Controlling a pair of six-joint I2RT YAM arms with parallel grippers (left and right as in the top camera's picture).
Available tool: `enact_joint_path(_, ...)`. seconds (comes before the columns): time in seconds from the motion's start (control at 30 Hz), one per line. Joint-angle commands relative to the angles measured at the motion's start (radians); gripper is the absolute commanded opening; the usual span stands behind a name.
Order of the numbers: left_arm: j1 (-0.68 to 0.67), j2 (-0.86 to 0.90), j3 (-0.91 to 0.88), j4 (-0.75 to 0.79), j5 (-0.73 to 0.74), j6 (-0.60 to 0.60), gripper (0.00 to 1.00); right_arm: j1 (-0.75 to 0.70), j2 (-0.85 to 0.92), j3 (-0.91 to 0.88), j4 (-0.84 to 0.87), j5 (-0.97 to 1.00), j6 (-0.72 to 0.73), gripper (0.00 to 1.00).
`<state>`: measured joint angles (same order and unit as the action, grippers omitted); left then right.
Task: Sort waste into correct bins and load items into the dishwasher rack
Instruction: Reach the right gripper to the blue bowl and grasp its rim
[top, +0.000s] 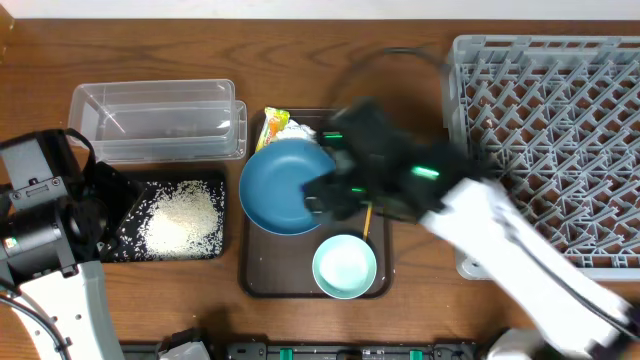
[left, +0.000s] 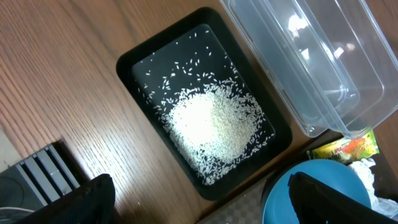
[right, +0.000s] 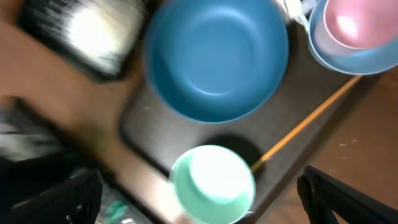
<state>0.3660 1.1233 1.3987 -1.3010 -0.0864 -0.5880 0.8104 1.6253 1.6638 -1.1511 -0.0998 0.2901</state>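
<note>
Rice (left: 211, 127) sorted, nothing racked yet
It sits in the black tray (left: 134, 59); dark blue bowl (top: 285, 185), chopstick (right: 311, 118) and wrapper (top: 274, 121) lie on the brown tray (top: 262, 275), rack (top: 545, 150) bare. Left gripper (left: 205, 196) fingers apart, holding nothing; right gripper (right: 205, 199) seemingly likewise, though blurred

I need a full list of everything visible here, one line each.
Clear rectangular plastic tub: one, transparent, far left.
Shallow black rectangular tray: one, before the tub.
Loose white rice grains: one heap, in black tray.
Brown serving tray: one, table centre.
Large dark blue bowl: one, on brown tray.
Pale blue bowls: two, on brown tray.
Small pink cup: one, inside a pale bowl.
Thin wooden chopstick: one, on brown tray.
Yellow-green snack wrapper: one, brown tray's far end.
Crumpled white tissue: one, beside the wrapper.
Grey lattice dishwasher rack: one, right side.
Left gripper: open, by black tray.
Right gripper: open, above brown tray.
</note>
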Motion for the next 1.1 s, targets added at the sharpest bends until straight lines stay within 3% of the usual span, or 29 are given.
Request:
enact_joint_path(0.0, 0.006, 0.0, 0.013, 0.0, -0.02, -0.008, 0.91, 0.072, 0.151, 0.095, -0.003, 0.192, -0.026, 0.99)
enact_joint_path(0.23, 0.006, 0.0, 0.013, 0.0, -0.019, -0.008, 0.92, 0.15, 0.35, 0.107, 0.129, 0.163, -0.022, 0.98)
enact_joint_path(0.57, 0.006, 0.0, 0.013, 0.0, -0.02, -0.008, 0.92, 0.25, 0.507, 0.107, 0.299, 0.187, -0.089, 0.85)
enact_joint_path(0.67, 0.006, 0.0, 0.013, 0.0, -0.019, -0.008, 0.92, 0.262, 0.545, 0.107, 0.319, 0.188, -0.089, 0.75)
enact_joint_path(0.83, 0.006, 0.0, 0.013, 0.0, -0.019, -0.008, 0.92, 0.264, 0.588, 0.107, 0.319, 0.204, -0.089, 0.73)
enact_joint_path(1.07, 0.006, 0.0, 0.013, 0.0, -0.02, -0.008, 0.92, 0.264, 0.607, 0.107, 0.313, 0.204, -0.081, 0.5)
